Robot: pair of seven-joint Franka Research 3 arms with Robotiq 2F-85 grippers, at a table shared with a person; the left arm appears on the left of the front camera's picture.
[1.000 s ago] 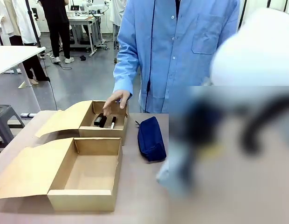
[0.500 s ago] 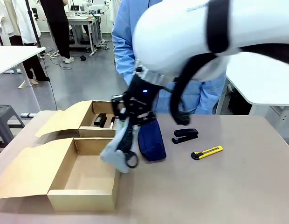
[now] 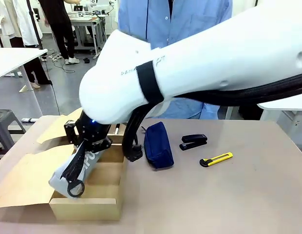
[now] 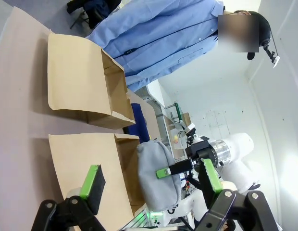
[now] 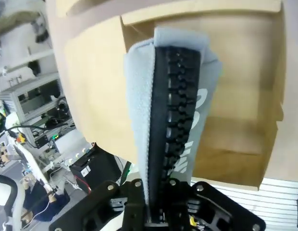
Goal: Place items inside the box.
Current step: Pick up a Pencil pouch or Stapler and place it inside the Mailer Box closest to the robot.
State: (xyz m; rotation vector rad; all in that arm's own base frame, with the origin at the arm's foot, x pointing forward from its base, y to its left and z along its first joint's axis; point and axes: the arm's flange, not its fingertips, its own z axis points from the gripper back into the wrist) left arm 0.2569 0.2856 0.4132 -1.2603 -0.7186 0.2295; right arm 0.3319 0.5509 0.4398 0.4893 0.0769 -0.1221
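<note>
1. swung leftward since half a second ago: right gripper (image 3: 88,152) carries the grey pouch (image 3: 73,173) across the near box (image 3: 85,204), from its right wall to its left front corner.
2. right gripper is clamped on the pouch's zip edge. pouch hangs tilted, its lower end still just above the box's rim.
3. left gripper (image 4: 152,179) has its fingers apart and empty, well back from the box.
4. navy pouch (image 3: 158,144), stapler (image 3: 194,141) and utility knife (image 3: 217,159) lie on the table, not yet boxed.
5. risk: pouch hangs close to the left wall and the open flap (image 3: 24,178). released here, it may tip onto rim or flap instead of the floor.
6. risk: the grip on the zip ridge is narrow, so the pouch may swing or slip early.
7. risk: pushing lower could shove the light box.
</note>
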